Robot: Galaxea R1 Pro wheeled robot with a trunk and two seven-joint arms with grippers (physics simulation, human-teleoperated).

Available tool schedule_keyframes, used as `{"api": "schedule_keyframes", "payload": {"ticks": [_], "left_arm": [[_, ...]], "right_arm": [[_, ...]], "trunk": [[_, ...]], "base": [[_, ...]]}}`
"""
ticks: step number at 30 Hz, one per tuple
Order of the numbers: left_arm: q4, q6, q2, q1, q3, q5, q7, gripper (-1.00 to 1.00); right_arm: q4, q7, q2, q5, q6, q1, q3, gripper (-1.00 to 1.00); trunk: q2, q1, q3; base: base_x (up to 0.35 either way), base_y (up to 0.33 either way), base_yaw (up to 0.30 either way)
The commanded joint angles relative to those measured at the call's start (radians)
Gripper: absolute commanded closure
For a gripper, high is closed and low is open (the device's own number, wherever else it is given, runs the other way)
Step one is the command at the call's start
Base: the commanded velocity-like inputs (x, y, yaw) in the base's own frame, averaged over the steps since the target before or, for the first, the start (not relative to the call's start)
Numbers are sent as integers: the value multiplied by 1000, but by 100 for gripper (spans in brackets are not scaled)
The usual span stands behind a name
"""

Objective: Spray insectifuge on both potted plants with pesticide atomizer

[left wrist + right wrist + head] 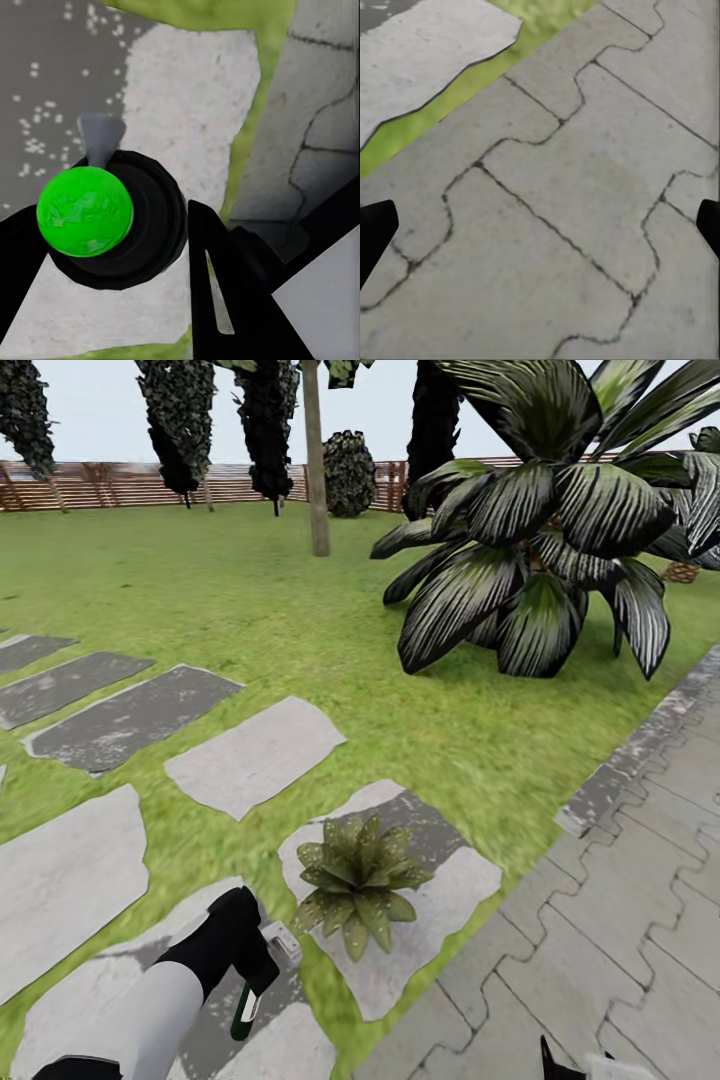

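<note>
A potted plant [358, 880], a low rosette of speckled green leaves, sits on a grey stepping stone [450, 900] in the garden lawn [250, 590]. My left gripper [250, 970] hangs just left of it and nearer to me, shut on the pesticide atomizer [245, 1010], whose white, green and black end points down. In the left wrist view the atomizer [86, 211] is seen end-on as a green cap in a black ring between the fingers [217, 300]. My right gripper [575, 1068] is low over the paving, its fingertips [375, 225] wide apart and open.
A big striped-leaf plant [540, 530] stands on the lawn at the back right. A tree trunk [317, 460] and a wooden slat fence [120, 485] lie farther back. Grey interlocking paving [640, 920] with a stone kerb [630, 760] runs along the right. More stepping stones [120, 720] lie to the left.
</note>
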Motion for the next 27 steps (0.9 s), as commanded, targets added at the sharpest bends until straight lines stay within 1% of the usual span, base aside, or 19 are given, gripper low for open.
{"api": "schedule_keyframes", "payload": {"ticks": [1,14,18,23,27], "left_arm": [[-2,5,0,0,-1,-7,-8,100],[0,5,0,0,-1,-7,-8,100],[0,5,0,0,-1,-7,-7,100],[0,5,0,0,-1,-7,-8,100],[0,5,0,0,0,-7,-8,100]], "right_arm": [[-1,8,1,4,-3,-1,-8,-100],[-1,8,1,4,-3,-1,-8,-100],[-2,8,0,4,-3,-1,-11,-100],[-2,8,-2,4,-3,-1,-11,-100],[-2,8,-2,4,-3,-1,-11,-100]], "trunk": [[0,0,-1],[0,0,-1],[0,0,-1],[0,0,-1],[0,0,-1]], "base": [[52,-291,215],[119,-291,263],[113,-291,39],[-13,-267,1],[-2,-181,0]]}}
